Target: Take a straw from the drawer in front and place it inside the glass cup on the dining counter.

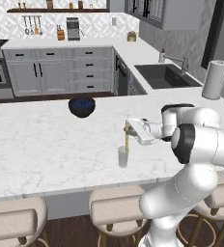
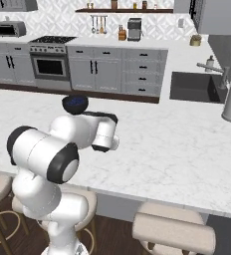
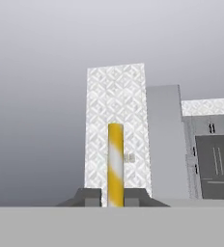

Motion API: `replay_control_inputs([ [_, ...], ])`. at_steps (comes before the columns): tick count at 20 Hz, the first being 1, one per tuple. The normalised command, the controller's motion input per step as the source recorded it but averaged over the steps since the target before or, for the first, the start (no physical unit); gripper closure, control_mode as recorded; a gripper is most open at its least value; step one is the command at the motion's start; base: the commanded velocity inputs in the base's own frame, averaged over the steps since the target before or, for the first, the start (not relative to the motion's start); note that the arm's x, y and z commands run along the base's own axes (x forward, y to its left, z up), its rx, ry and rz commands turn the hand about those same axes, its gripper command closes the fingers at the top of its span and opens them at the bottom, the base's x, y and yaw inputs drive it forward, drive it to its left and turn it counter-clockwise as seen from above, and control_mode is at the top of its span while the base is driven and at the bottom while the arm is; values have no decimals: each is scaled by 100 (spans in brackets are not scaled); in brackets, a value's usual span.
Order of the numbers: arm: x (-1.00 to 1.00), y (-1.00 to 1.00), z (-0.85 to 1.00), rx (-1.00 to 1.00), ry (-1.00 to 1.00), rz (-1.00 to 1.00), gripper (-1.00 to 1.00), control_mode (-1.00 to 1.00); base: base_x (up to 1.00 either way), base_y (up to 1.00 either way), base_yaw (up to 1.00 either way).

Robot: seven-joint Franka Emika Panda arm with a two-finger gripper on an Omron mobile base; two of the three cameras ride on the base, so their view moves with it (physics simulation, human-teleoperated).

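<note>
- Left base view: jaws [image 1: 127, 128] clenched on the upright yellow straw [image 1: 127, 140], its lower end at the glass cup [image 1: 123, 157] on the marble bench [image 1: 41, 144]; placing it inside the cup and releasing it remain
- Right base view: the arm [image 2: 62, 144] hides the cup; dark bowl [image 2: 75, 103] beyond
- Hand view: straw [image 3: 115, 166] gripped between both fingertips [image 3: 90, 197]

My glossy white plastic arm [image 1: 201, 140] reaches over a smooth, grey-veined marble dining counter [image 1: 41, 144]. The glass cup [image 1: 123, 157] looks clear; the straw [image 1: 127, 136] matt yellow.
</note>
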Motion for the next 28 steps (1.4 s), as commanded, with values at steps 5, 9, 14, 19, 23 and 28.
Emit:
replay_control_inputs([
  [5, 0, 2, 0, 3, 0, 1, 100, -100, 0, 0, 0],
  [9, 9, 0, -6, 0, 0, 1, 100, -100, 0, 0, 0],
  [14, 22, 2, -14, 0, 0, 2, 100, -100, 0, 0, 0],
  [19, 13, 2, -17, 0, 0, 2, 100, -100, 0, 0, 0],
  [23, 1, 2, -8, 0, -2, 2, 100, -100, 0, 0, 0],
  [28, 5, 3, 0, 0, -9, 2, 100, -100, 0, 0, 0],
])
